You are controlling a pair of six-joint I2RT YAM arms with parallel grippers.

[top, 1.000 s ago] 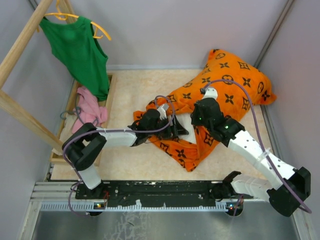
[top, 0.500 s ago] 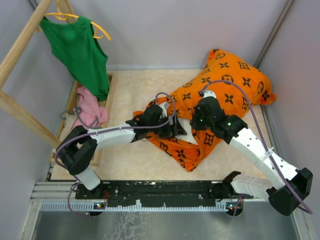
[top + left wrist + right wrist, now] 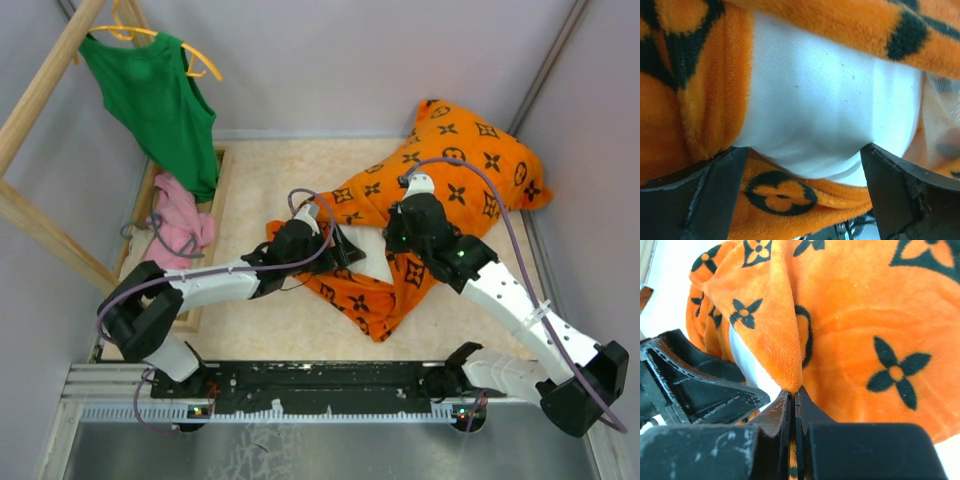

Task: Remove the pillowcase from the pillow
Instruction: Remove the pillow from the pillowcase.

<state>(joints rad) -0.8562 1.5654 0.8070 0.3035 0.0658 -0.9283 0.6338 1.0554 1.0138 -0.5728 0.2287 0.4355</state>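
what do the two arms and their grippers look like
The left arm and right arm each have white link shells and black joint housings, with a purple cable looping along them. Small green lights glow near the right wrist. The left gripper and right gripper have black, wedge-shaped, scuffed fingers.

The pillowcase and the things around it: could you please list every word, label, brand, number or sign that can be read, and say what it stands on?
None: no text can be read in any view.
The pillowcase bears only black flower, star and circle motifs, no letters.
The pillow is plain white where it shows, with no label in view.
The green tank top and the pink cloth show no print.
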